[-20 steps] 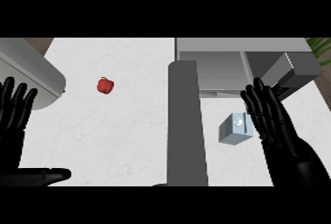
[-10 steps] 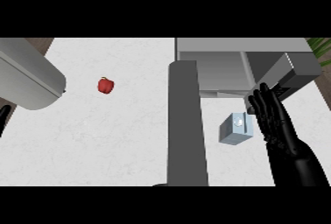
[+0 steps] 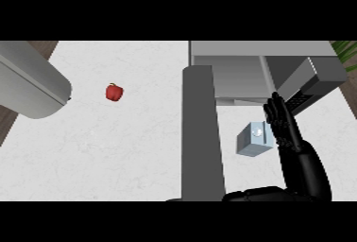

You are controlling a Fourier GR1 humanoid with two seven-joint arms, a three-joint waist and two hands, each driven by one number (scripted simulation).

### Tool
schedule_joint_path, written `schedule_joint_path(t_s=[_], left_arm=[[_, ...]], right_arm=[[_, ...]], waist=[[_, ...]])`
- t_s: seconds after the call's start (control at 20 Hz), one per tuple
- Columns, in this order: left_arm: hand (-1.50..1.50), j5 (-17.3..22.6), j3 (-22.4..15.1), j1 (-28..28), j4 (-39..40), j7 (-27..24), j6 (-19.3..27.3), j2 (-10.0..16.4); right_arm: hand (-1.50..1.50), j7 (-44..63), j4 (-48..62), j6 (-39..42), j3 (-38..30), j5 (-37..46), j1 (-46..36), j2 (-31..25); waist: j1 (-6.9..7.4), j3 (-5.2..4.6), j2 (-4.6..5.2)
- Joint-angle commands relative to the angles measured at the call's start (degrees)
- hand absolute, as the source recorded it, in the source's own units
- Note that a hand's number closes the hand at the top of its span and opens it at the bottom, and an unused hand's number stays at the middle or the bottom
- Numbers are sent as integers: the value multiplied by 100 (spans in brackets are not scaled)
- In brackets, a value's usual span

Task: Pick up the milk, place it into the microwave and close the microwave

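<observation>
right hand (image 3: 282, 124): fingers straight, pressed together, just right of the milk (image 3: 251, 141)
milk: sitting on counter (image 3: 125, 151) by the open microwave (image 3: 237, 78)
pepper (image 3: 114, 92): way off left

Single head view, being aimed steeply downward.
The counter (image 3: 105, 151) and microwave (image 3: 241, 78) are being framed closely from above.

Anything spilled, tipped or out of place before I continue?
Nothing stands out. The milk carton stands on the counter between the open microwave door and the open right hand; a red bell pepper lies apart, far left.
</observation>
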Motion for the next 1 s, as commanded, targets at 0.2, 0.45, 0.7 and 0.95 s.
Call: schedule_joint_path(t_s=[0.2, 0.45, 0.7, 0.95], left_arm=[[-150, 225, 375, -107, 232, 64, -238, 99], [-150, 803, 784, 113, 38, 295, -495, 285], [-150, 741, 777, 312, -411, 481, -507, -11], [-150, 587, 802, 282, -110, 246, -814, -157]], right_arm=[[-150, -841, 1248, 51, -788, -325, -85, -181], [-150, -1849, 2203, -192, -853, -125, 243, -24], [-150, -1634, 2230, 335, -1484, -748, 21, -497], [-150, -2614, 3562, 301, -1343, -451, -188, -288]], waist=[[0, 1, 11], [16, 3, 11], [6, 2, 4], [12, 1, 8]])
